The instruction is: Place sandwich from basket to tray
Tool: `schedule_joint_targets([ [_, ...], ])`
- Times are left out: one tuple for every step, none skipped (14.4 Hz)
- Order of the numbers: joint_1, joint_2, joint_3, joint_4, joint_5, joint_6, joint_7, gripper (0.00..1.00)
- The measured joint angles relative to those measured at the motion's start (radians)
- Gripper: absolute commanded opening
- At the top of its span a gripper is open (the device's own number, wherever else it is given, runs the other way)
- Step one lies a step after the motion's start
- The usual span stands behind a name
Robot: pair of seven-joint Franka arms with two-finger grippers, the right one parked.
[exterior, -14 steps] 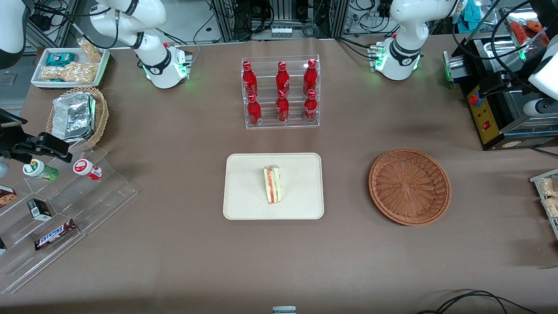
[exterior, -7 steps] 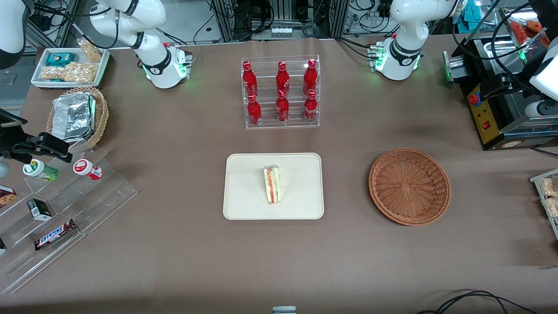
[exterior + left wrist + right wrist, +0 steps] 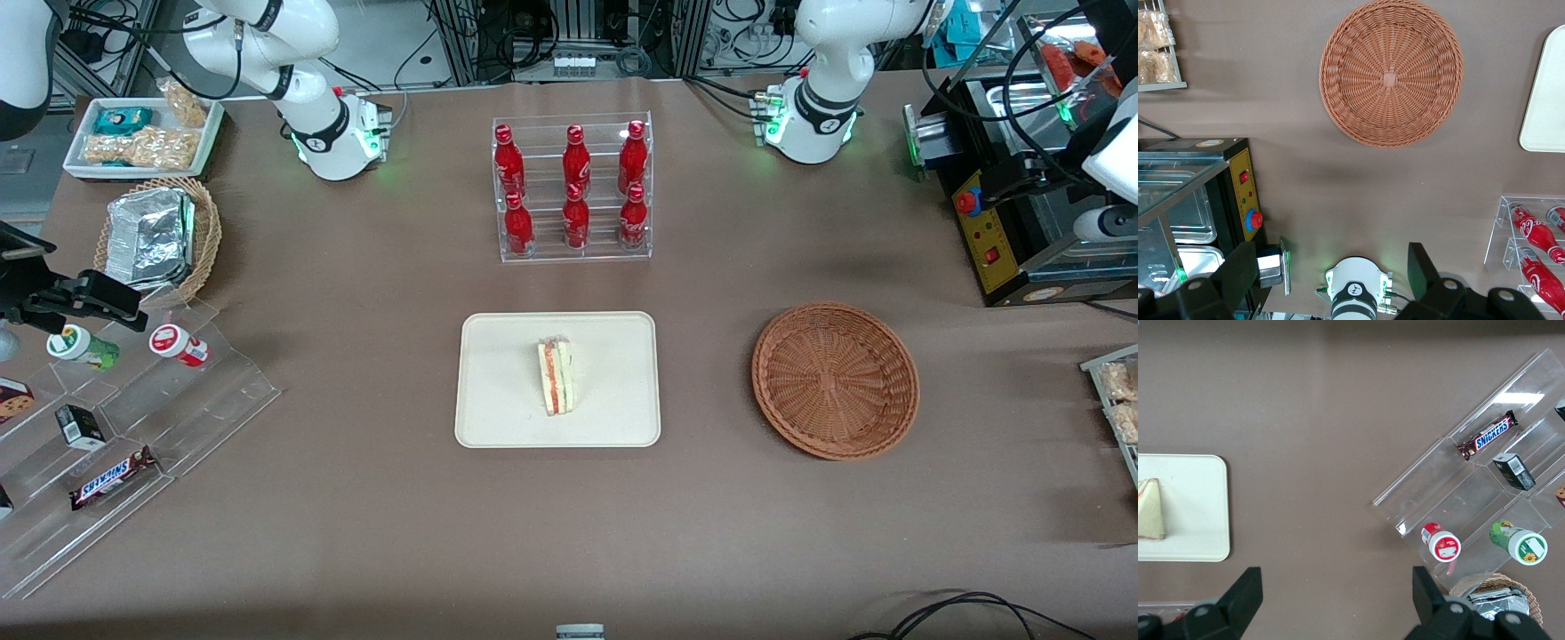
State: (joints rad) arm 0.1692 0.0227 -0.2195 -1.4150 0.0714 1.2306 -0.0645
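Note:
The sandwich (image 3: 556,377), a wedge with orange and green layers, stands on the cream tray (image 3: 498,391) in the middle of the table; the right wrist view shows the sandwich (image 3: 1150,510) on the tray (image 3: 1198,513) too. The reddish-brown wicker basket (image 3: 836,380) beside the tray holds nothing, and its inside (image 3: 1391,72) shows bare. My left gripper (image 3: 1331,275) is open with nothing between its wide-apart fingers. It hangs high over the working arm's end of the table (image 3: 1009,176), above the black control box and farther from the front camera than the basket.
A clear rack of red bottles (image 3: 573,187) stands farther back than the tray. A black control box with a red button (image 3: 987,236) sits under the gripper. A stepped acrylic stand (image 3: 133,418), a tan basket with a foil pack (image 3: 156,236) and a white snack tray (image 3: 142,133) lie toward the parked arm's end.
The left arm's wrist has drifted a little at the table's end. The sandwich, tray and basket have not moved.

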Motion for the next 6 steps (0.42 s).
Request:
schedule_joint_targets([
  [0.0,0.0,0.0,0.0,0.0,0.0,0.0,1.0],
  [0.0,0.0,0.0,0.002,0.0,0.001,0.0,1.0],
  [0.0,0.0,0.0,0.005,0.0,0.002,0.0,1.0],
  [0.0,0.0,0.0,0.007,0.0,0.002,0.0,1.0],
  [0.0,0.0,0.0,0.007,0.0,0.002,0.0,1.0],
  [0.0,0.0,0.0,0.007,0.0,0.002,0.0,1.0],
])
